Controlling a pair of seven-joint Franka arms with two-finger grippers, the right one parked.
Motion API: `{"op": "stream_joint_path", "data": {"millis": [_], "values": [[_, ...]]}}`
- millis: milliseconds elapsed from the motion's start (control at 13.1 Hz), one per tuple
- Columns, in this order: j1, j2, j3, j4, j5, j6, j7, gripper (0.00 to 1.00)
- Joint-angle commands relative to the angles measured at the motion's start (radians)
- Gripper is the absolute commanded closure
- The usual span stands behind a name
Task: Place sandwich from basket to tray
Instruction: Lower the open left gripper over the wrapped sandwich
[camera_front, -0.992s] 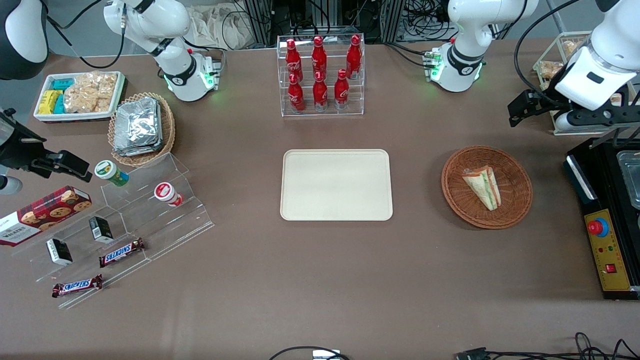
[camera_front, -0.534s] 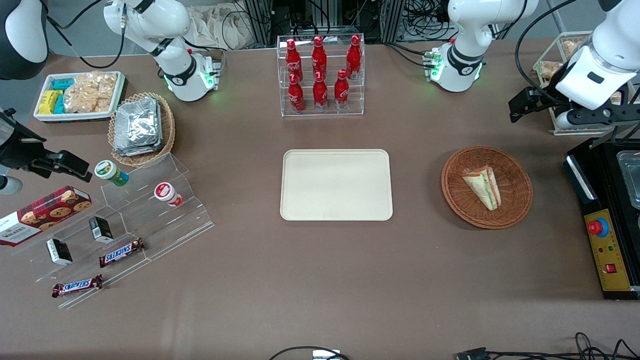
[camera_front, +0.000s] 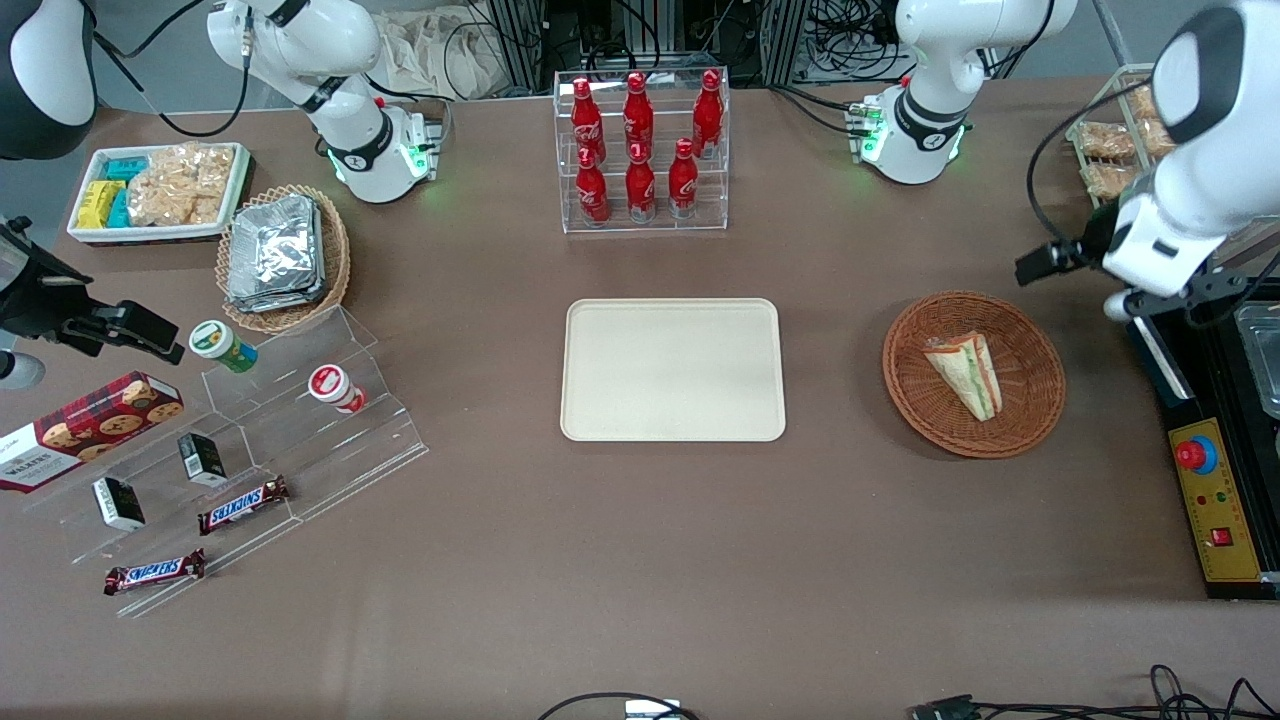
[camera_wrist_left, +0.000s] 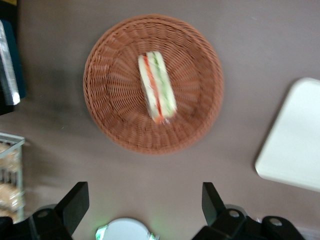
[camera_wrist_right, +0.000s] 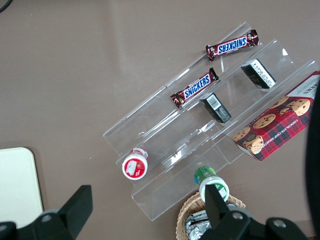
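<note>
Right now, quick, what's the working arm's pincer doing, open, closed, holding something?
Left pincer: open and empty, hovering above the table beside the basket, not touching the sandwich.

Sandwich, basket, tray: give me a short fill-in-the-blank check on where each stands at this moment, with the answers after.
1. The sandwich lies in the ____, a round reddish-brown wicker one.
2. The cream tray holds ____ on it.
3. The gripper hangs above the table beside the basket, its fingers ____ and holding nothing.
4. The sandwich's filling shows green and ____ layers.

Missing words: basket; nothing; open; red-orange
</note>
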Motion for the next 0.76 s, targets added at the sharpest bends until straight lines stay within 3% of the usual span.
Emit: {"op": "stream_joint_path", "data": {"millis": [0, 381, 686], "values": [[-0.005, 0.004, 0.011, -0.182, -0.009, 0.207, -0.097, 0.00], [-0.011, 0.184, 0.011, -0.296, -0.007, 0.566, -0.144, 0.00], [-0.011, 0.311, 0.011, -0.294, -0.007, 0.714, -0.145, 0.00]]}}
